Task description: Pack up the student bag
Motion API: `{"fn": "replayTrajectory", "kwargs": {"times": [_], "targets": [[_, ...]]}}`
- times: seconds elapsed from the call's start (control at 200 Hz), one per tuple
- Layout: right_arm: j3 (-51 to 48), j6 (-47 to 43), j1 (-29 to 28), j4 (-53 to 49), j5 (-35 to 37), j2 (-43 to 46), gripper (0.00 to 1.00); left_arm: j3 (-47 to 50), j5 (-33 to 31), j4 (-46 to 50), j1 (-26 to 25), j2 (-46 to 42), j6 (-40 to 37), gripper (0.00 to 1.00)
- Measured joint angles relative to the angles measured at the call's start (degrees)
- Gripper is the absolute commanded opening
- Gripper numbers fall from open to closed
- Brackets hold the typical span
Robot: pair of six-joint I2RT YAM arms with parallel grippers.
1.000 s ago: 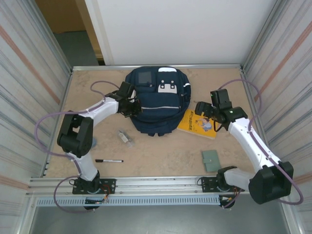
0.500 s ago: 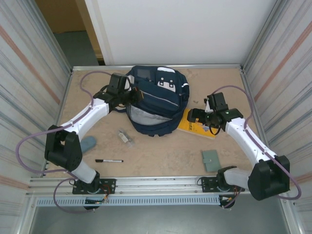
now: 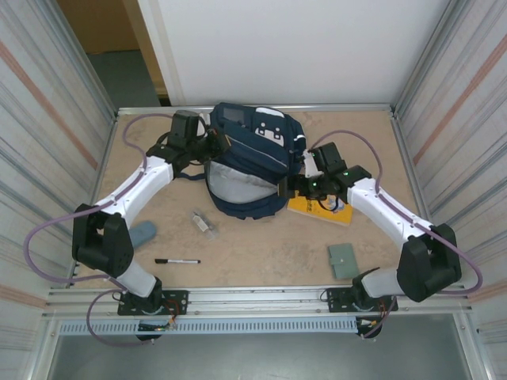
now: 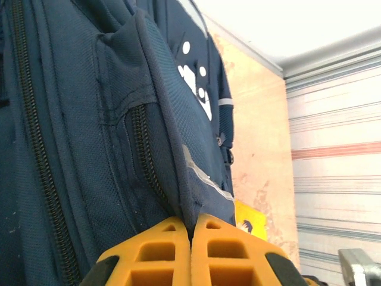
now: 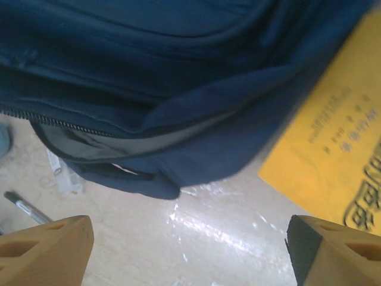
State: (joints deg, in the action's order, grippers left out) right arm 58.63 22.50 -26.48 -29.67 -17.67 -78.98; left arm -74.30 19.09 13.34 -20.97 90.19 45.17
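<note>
Clamping the student bag point(image 3: 253, 158) is the left end effector point(image 4: 191, 229); right end effector point(image 5: 189, 241) gapes beside yellow book point(image 5: 330, 143).

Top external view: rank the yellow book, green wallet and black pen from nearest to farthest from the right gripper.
1. yellow book: directly beside the right gripper, partly under that arm.
2. green wallet: toward the near edge, on the right side.
3. black pen: toward the near edge, over on the left side.
</note>
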Motion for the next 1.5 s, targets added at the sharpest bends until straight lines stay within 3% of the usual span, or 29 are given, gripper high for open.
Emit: {"fn": "replayTrajectory", "kwargs": {"times": [0.12, 0.256, 0.421, 0.566, 0.977, 1.233, 1.438, 1.498], "targets": [[0.9, -7.6, -6.5, 3.3, 9.8, -3.3, 0.91, -0.5, 0.0, -0.7, 0.0, 0.0, 0.7, 0.00], [1.1, -15.8, -13.6, 8.6, 23.9, -9.5, 0.92, -0.5, 0.0, -0.7, 0.0, 0.0, 1.1, 0.00], [6.6, -19.5, -13.1, 11.2, 39.6, -17.1, 0.91, -0.5, 0.1, -0.7, 0.0, 0.0, 1.2, 0.00], [9.0, -20.1, -12.0, 13.9, 45.2, -16.4, 0.92, -0.5, 0.5, -0.7, 0.7, 0.0, 0.7, 0.00], [10.3, -15.2, -7.9, 13.3, 40.3, -14.7, 0.94, -0.1, 2.5, -0.9, 1.9, 0.0, -1.4, 0.00], [4.6, -10.8, -7.1, 7.2, 31.6, -14.5, 0.95, 8.4, -2.7, -2.6, 1.9, -0.3, -6.0, 0.00], [-4.9, -2.3, 3.2, 1.0, 18.7, -8.4, 0.94, 12.5, -3.7, -3.1, 2.4, -0.1, -7.5, 0.00], [-5.7, -0.1, 6.4, -0.4, 16.3, -5.7, 0.94, 12.9, -3.8, -3.7, 2.2, -0.1, -7.9, 0.12]]}}
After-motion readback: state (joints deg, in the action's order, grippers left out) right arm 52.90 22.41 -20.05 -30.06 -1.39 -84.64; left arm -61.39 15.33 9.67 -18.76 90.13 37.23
